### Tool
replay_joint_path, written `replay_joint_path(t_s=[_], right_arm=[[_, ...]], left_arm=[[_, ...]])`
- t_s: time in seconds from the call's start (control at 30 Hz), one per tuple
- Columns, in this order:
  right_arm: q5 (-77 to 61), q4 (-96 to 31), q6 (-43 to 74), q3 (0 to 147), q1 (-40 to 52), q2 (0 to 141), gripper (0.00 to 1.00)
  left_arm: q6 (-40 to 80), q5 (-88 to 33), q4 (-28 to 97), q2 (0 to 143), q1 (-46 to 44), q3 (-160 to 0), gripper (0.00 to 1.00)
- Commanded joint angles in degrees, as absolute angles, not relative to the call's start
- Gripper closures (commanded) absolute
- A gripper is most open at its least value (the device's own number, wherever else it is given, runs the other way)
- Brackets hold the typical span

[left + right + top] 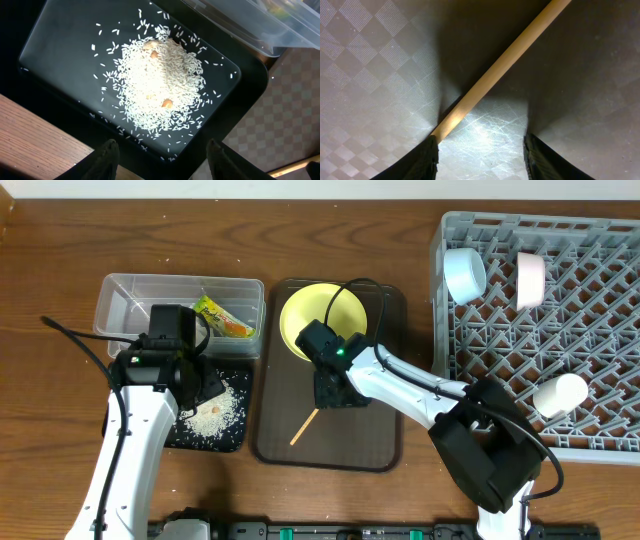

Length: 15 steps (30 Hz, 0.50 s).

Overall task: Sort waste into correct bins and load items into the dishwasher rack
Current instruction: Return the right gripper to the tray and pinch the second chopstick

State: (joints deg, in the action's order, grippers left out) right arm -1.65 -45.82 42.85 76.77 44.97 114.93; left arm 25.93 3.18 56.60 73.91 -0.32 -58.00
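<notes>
The right end effector (481, 157) stood partly open over the brown tray (365, 70); a chopstick (495, 75) lay slanting ahead of it, its near end by one finger, perhaps touching, ungripped; the left end effector (162, 167) hung open and empty, rice crumbs (155, 85) heaped on the black tray (55, 55) just ahead.

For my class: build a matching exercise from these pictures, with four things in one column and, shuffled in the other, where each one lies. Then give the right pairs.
Things
1. green-and-orange snack wrapper
2. pale rice-like crumbs
3. thin wooden chopstick
4. light blue round bowl

Places
A. in the large grey plastic lattice rack
B. on the glossy black rectangular tray
C. in the clear plastic rectangular tub
D. on the dark brown serving tray

Pairs: 1-C, 2-B, 3-D, 4-A.
</notes>
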Motion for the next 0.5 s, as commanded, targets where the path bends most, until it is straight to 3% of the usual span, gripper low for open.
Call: replay_joint_path(t_s=[0.0,0.47], right_arm=[[-0.47,-45.89,44.38,77.03,45.34,116.68,0.46],[-0.01,-41.28,45.43,77.03,45.52,116.71,0.44]], left_arm=[[26.70,3.27,56.77,73.71,-0.01,-58.63,0.41],[26.70,2.35,56.95,73.71,-0.01,-58.63,0.41]])
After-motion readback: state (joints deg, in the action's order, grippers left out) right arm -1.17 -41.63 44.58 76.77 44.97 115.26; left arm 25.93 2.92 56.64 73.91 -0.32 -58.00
